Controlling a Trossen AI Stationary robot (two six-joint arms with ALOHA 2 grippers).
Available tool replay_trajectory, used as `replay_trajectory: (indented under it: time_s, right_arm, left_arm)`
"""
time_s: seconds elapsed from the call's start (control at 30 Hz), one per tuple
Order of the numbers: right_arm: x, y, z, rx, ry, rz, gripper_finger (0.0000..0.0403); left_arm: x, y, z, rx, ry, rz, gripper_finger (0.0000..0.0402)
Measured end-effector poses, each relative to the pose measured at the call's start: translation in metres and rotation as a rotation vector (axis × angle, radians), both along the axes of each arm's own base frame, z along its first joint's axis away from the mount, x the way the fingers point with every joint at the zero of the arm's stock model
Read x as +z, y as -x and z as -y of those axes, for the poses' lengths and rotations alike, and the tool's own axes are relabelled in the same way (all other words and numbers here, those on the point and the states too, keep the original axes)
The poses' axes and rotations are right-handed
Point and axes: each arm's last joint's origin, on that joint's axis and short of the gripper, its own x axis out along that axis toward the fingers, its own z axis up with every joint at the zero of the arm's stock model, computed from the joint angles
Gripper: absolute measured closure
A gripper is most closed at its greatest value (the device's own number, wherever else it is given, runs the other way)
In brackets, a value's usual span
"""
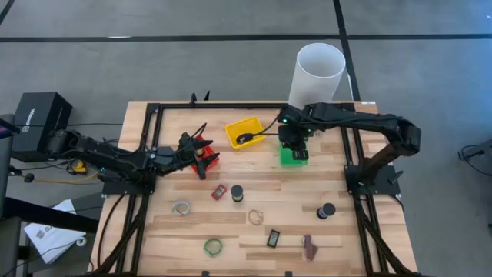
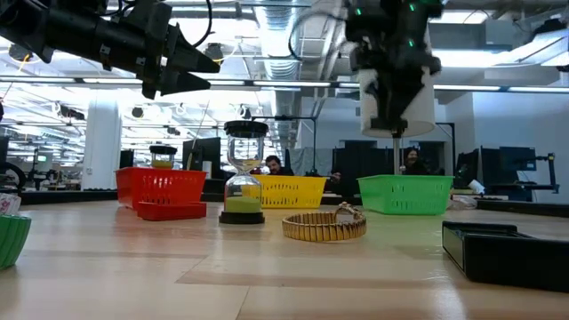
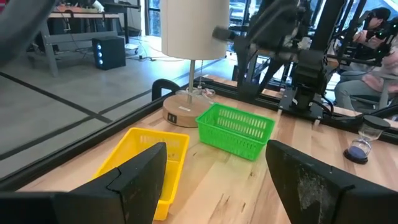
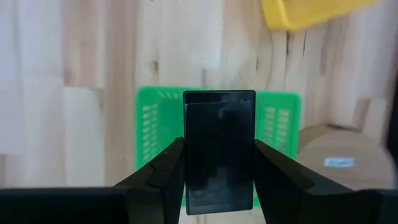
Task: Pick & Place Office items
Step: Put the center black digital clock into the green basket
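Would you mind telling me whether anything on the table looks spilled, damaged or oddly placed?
Nothing stands out. The loose items, such as the gold ring and the small hourglass, lie scattered on the table unspilled. The right gripper holds a flat black piece squarely above the green bin. The left gripper is open, over the red bin.

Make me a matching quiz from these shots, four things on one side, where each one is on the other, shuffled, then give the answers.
Things:
1. right gripper
2. left gripper
3. green ring
4. white cylinder

Places:
A. near front edge of the table
B. above the red bin
C. above the green bin, holding a dark rectangular piece
D. standing at the table's back right corner

Pairs: 1-C, 2-B, 3-A, 4-D
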Motion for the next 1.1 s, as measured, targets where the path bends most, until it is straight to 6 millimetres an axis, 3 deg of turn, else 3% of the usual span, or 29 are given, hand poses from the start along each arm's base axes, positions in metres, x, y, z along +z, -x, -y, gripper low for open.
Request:
replay_trajectory:
  time_s: [0.2, 0.4, 0.8, 1.1]
  right_arm:
    - [-0.041, 0.012, 0.006, -0.056, -0.005, 0.004, 0.0252]
    - [-0.064, 0.015, 0.001, -0.046, 0.003, 0.025, 0.0248]
    - [-0.079, 0.018, -0.008, -0.043, -0.006, 0.015, 0.0243]
    - [-0.081, 0.014, -0.018, -0.008, -0.004, 0.027, 0.0212]
  left_arm:
    - [0.000, 0.000, 0.000, 0.001, 0.010, 0.006, 0.0133]
    - [0.000, 0.000, 0.000, 0.001, 0.010, 0.008, 0.0133]
    - [0.001, 0.000, 0.000, 0.001, 0.011, 0.012, 0.0133]
    - [0.000, 0.000, 0.000, 0.001, 0.011, 0.012, 0.0133]
